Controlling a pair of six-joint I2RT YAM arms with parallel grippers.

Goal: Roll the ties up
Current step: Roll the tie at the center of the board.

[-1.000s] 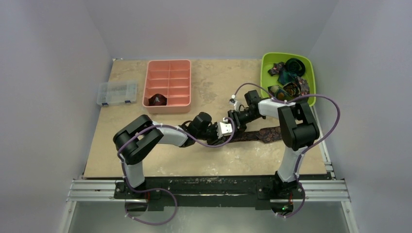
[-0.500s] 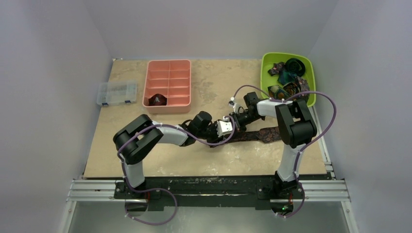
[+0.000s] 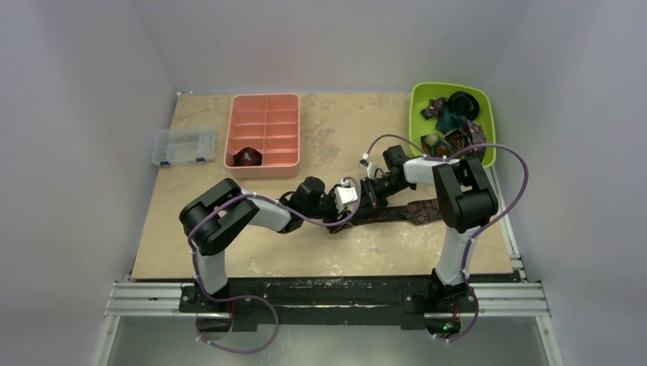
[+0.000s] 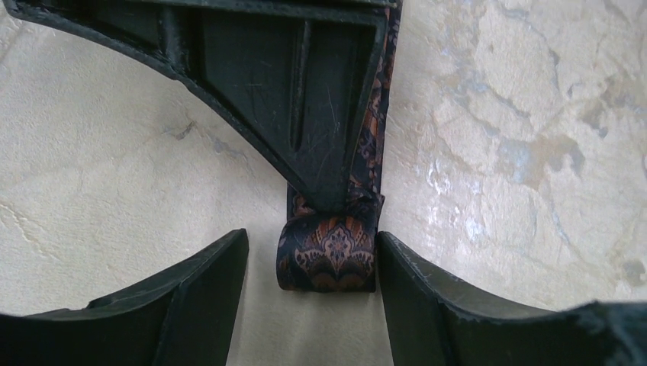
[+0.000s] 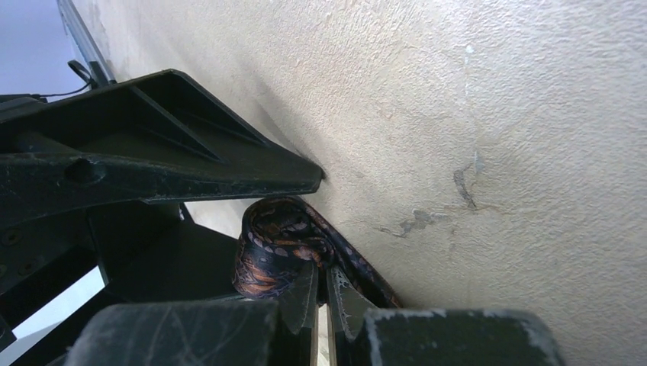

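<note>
A dark brown-maroon patterned tie (image 3: pixel 412 211) lies flat on the table, and its left end is curled into a small roll (image 4: pixel 328 255). My left gripper (image 4: pixel 311 252) is open with a finger on each side of the roll; the right finger (image 4: pixel 427 290) is almost against it. My right gripper (image 5: pixel 322 274) comes in from the other side, its fingertips shut on the tie's fabric at the roll (image 5: pixel 275 244). In the top view both grippers meet mid-table, left gripper (image 3: pixel 351 200), right gripper (image 3: pixel 368 194).
A pink compartment tray (image 3: pixel 263 107) at the back holds one rolled tie (image 3: pixel 248 157). A green bin (image 3: pixel 488 114) at the back right holds several ties. A clear plastic box (image 3: pixel 183 146) sits at the left. Purple cables loop off both arms.
The left gripper's jaws have spread wider around the roll and pulled slightly left. The right gripper has closed on the tie at the roll.
</note>
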